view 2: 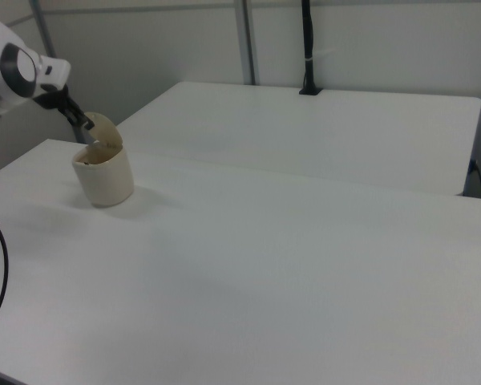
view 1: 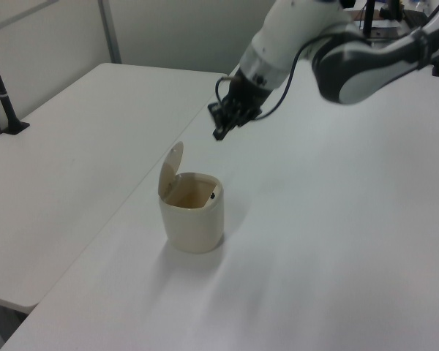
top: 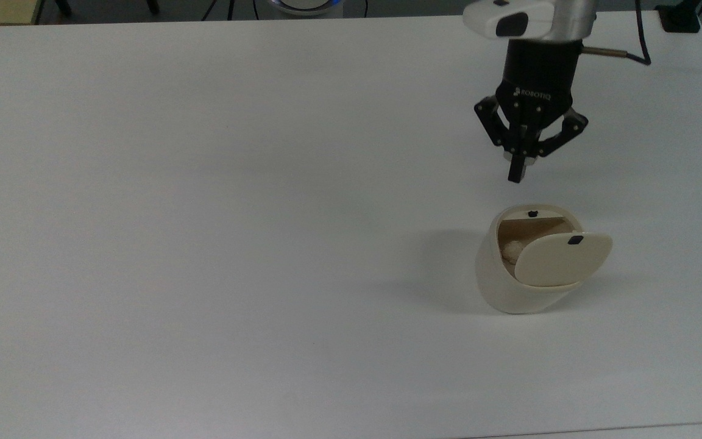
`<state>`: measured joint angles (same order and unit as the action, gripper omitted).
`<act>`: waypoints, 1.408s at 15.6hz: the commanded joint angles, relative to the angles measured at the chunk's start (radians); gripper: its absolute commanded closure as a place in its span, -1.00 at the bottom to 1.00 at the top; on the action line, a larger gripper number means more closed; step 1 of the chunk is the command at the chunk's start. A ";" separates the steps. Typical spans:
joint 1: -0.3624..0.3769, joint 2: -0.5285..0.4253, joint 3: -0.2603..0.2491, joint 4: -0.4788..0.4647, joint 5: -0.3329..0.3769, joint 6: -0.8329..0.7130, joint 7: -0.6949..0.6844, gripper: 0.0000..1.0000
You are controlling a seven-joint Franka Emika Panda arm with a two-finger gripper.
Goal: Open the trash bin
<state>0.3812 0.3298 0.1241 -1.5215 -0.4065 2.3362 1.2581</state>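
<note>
Bin [top: 512,286] stands on the white counter [top: 205,213], toward the top view's right and nearer the lower edge. In the left view it sits close to the counter's left edge. Lid [top: 561,259] is raised and swung off the opening, hinged at the side nearer the top view's bottom; in the left view it stands nearly upright on the bin's left rim. The cavity is exposed, with a pale lump visible inside, not identifiable. Two small black marks show: one on the lid, one on the inner rim opposite the hinge.

End effector [top: 515,177] hangs above the counter, clear of the bin, touching nothing. Fingers are closed together to a single tip and hold nothing. It points downward.

Governing relation: the bin lies directly below the end effector in the top view, apart from it, on the latch side and away from the hinge. In the left view the end effector [view 1: 219,134] is up and to the right of the raised lid [view 1: 170,169].

Assessment: the task appears complete as things lie. Any further move need only keep clear of the lid.
</note>
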 commanded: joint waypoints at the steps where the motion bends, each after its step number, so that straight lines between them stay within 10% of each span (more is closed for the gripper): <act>1: -0.077 -0.129 0.071 -0.039 0.073 -0.170 -0.106 0.95; 4: -0.140 -0.219 0.092 -0.039 0.203 -0.335 -0.292 0.60; 6: -0.185 -0.276 0.092 -0.039 0.302 -0.447 -0.428 -0.50; 8: -0.225 -0.325 0.092 -0.040 0.348 -0.539 -0.515 -0.92; 14: -0.350 -0.454 0.078 -0.083 0.437 -0.760 -0.855 -1.00; 22: -0.409 -0.492 -0.086 -0.111 0.503 -0.854 -1.163 -1.00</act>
<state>-0.0123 -0.1399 0.0871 -1.6094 0.0684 1.4851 0.2130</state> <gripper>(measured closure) 0.000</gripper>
